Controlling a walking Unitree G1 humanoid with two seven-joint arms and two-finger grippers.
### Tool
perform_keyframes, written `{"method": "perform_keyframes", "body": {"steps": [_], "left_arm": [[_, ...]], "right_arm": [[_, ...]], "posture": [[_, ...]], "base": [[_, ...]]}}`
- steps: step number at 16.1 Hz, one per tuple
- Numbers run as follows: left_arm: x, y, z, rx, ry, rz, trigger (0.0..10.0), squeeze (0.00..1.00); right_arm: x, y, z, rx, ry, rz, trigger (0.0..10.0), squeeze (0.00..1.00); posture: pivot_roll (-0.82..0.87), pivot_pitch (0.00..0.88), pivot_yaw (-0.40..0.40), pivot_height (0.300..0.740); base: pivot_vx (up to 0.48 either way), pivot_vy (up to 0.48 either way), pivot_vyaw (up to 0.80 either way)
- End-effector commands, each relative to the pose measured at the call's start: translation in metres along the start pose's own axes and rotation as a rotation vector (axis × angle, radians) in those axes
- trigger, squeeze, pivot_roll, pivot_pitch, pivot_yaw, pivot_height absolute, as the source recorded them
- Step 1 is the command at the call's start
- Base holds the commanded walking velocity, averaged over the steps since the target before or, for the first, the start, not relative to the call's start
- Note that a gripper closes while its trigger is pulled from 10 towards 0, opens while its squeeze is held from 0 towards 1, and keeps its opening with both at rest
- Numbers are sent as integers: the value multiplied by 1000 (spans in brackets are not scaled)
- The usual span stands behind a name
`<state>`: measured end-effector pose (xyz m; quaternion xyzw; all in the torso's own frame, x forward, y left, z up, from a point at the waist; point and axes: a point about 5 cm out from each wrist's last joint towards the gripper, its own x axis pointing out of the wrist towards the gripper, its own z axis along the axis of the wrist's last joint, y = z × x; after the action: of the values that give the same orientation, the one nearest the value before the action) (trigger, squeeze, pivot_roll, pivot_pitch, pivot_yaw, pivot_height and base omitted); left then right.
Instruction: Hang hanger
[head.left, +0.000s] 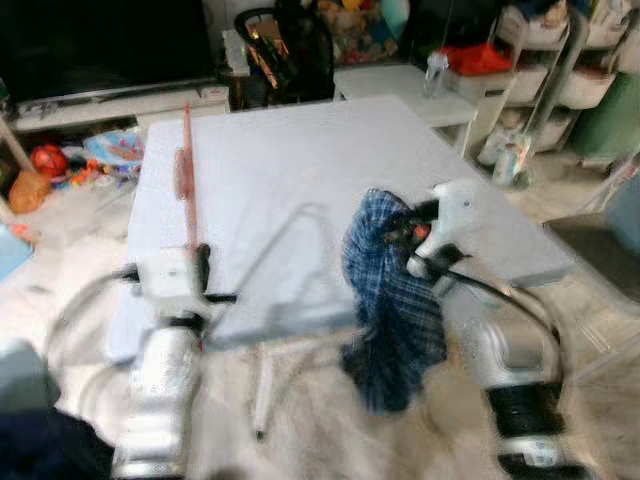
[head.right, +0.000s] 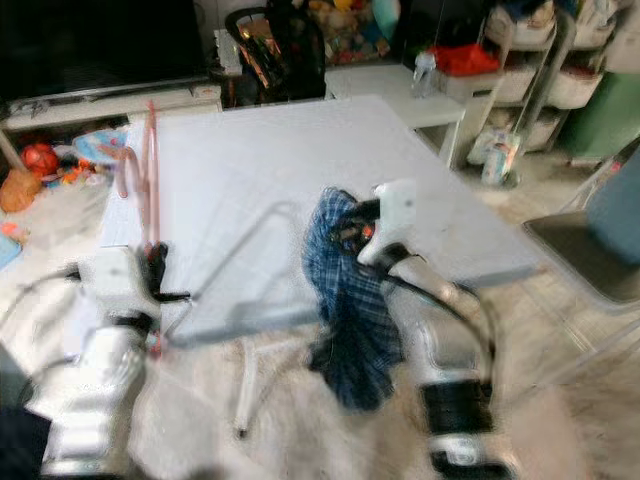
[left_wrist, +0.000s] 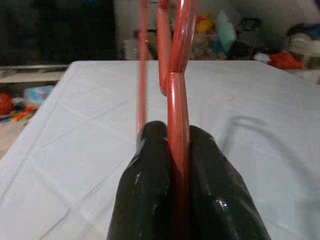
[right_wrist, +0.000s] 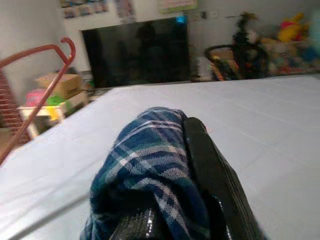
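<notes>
A red hanger (head.left: 186, 170) stands upright over the left side of the white table (head.left: 300, 160), and my left gripper (left_wrist: 172, 165) is shut on its lower bar. Its hook (right_wrist: 67, 47) shows at the upper left in the right wrist view. A blue plaid cloth (head.left: 392, 300) hangs over the table's front edge at the right. My right gripper (right_wrist: 175, 200) is shut on the top of that plaid cloth (right_wrist: 150, 165), one black finger (right_wrist: 210, 170) lying along it.
A dark television (right_wrist: 135, 50) and a low shelf stand beyond the table. A black chair (head.left: 290, 45) and a small white side table (head.left: 400, 85) are behind it. Toys lie on the floor at the left (head.left: 50, 165). A grey chair seat (head.left: 600, 250) is at the right.
</notes>
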<state>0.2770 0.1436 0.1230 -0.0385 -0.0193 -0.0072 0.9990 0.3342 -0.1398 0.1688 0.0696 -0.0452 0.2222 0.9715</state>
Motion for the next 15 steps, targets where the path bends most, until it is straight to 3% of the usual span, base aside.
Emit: {"method": "perform_keyframes", "body": {"steps": [1,10,15], "left_arm": [[1,9,4,27,-6,28,10000,0],[1,-1,5,48,-9,-2,10000,0],[1,3,3,34,3,18,10000,0]], "right_arm": [[8,11,11,-5,-48,35,10000,0],[10,8,12,-4,-52,4,10000,0],[10,10,11,-6,-48,8,10000,0]], "posture": [[-62,0,13,740],[-60,0,10,740],[-61,0,10,740]], "base": [[0,0,0],[0,0,0],[48,-298,0]]}}
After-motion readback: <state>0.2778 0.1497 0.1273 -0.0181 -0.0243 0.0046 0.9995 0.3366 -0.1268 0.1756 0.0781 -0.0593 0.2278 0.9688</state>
